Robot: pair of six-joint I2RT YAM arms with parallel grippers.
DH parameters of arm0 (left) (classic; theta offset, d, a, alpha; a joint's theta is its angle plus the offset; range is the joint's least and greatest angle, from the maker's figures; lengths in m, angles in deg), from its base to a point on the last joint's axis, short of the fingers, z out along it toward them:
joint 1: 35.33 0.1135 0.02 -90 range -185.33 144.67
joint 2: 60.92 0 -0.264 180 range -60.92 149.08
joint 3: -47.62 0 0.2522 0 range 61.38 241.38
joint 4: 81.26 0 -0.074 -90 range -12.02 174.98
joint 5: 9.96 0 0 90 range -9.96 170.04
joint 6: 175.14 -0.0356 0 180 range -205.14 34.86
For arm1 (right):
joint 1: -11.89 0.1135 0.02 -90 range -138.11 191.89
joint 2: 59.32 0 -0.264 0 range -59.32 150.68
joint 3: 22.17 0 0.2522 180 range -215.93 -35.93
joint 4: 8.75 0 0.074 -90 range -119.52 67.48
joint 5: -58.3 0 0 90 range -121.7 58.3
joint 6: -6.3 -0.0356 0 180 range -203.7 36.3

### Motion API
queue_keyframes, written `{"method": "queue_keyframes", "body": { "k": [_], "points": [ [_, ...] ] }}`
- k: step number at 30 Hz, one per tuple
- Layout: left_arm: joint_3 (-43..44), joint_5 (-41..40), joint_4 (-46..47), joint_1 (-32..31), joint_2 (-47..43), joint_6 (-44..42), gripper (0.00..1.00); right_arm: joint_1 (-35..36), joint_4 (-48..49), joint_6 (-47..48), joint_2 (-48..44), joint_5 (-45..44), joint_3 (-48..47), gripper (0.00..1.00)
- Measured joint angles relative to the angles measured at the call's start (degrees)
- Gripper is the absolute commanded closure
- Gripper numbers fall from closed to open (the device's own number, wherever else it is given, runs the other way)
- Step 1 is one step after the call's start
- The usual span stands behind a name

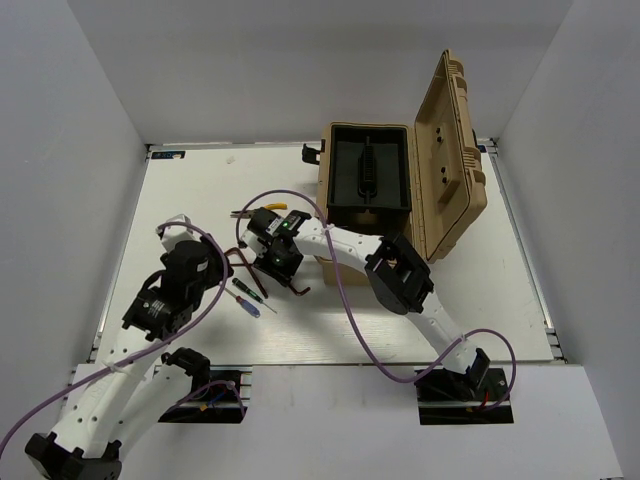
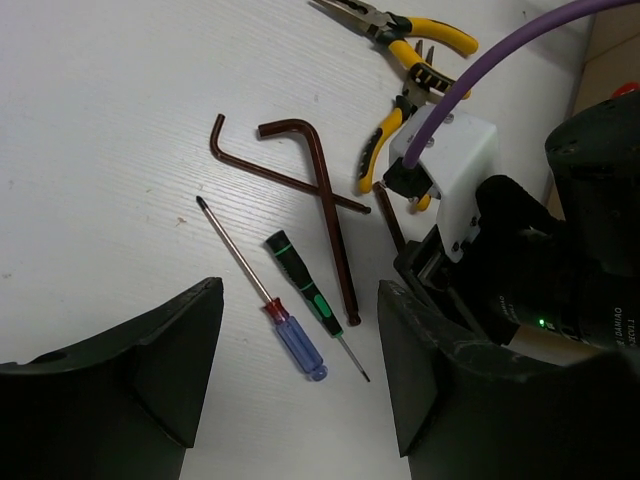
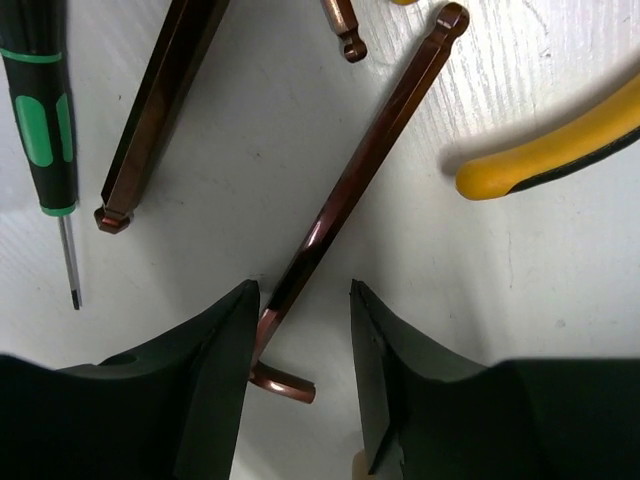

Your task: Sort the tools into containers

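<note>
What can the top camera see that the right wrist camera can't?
Only the top view shows the open tan toolbox with its black tray, plus the left arm. Only the right wrist view shows, close up, the hex key and its ball end, lying between the open fingers of the right gripper. Both show that key, a yellow pliers handle and the green-banded screwdriver.

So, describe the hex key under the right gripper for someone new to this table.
Loose tools lie left of the open tan toolbox. This hex key lies between the right gripper's open jaws, beside a yellow pliers handle; the other two cross each other.
</note>
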Motion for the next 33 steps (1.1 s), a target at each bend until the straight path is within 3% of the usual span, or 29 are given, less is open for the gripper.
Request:
{"method": "queue_keyframes", "body": {
  "k": [5,9,11,22,30,33],
  "points": [
    [-1.2,1.4,1.0,0.0,0.2,1.4,0.27,0.0,0.1,-1.0,0.1,-0.1,0.0,0.71],
    [-2.7,2.4,1.7,0.0,0.3,3.1,0.27,-0.2,0.9,-1.8,0.0,-0.2,0.7,0.94],
    [-3.7,2.8,2.0,0.0,0.6,4.6,0.27,-0.4,1.6,-2.3,-0.5,0.2,1.5,1.00],
    [-14.5,5.3,10.2,0.0,7.8,17.8,0.27,-0.5,-0.5,-4.0,-0.9,1.7,1.2,1.00],
    [-12.6,5.0,14.3,0.0,17.1,21.7,0.29,-0.5,-6.0,-4.0,-3.0,4.1,-8.7,1.00],
    [-10.7,4.1,14.8,0.0,17.7,22.3,0.38,-0.6,-6.1,-4.1,-6.5,4.8,-9.4,1.00]
  ]
}}
